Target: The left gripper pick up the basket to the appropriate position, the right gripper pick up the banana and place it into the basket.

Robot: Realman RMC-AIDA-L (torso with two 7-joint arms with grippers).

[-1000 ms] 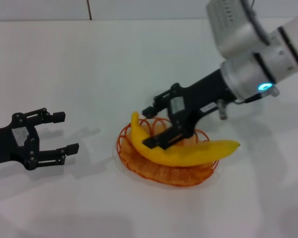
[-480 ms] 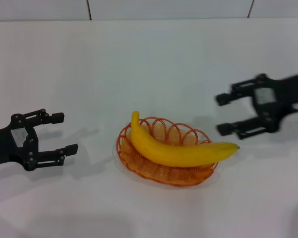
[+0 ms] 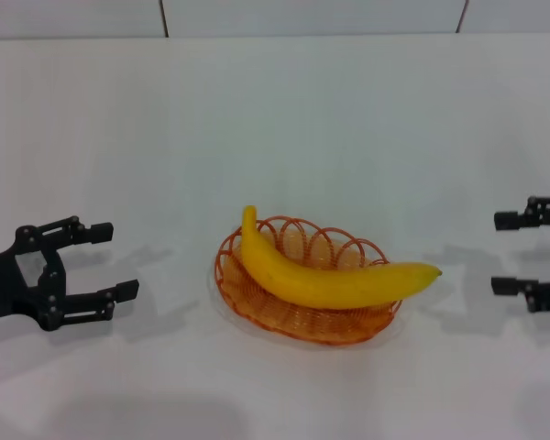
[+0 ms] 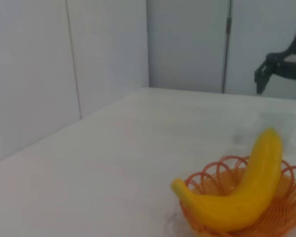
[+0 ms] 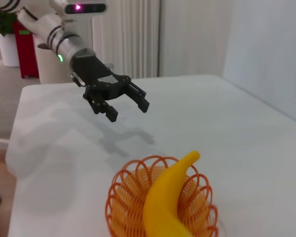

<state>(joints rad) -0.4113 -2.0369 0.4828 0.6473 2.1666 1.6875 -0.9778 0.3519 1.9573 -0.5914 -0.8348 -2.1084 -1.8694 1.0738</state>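
Banana lies lengthwise across the basket mid-table, tip overhanging the rim. Left gripper and right gripper flank it, well apart, jaws spread, empty; placement looks done.

No readable text, labels, brands, nos. or signs in any view. Nothing legible on the long curved plain yellow banana, the shallow oval orange wire basket, or either black two-fingered claw: left gripper, right gripper. White tabletop is plain, unmarked. Red object in the right wrist view's background: no lettering can be made out.
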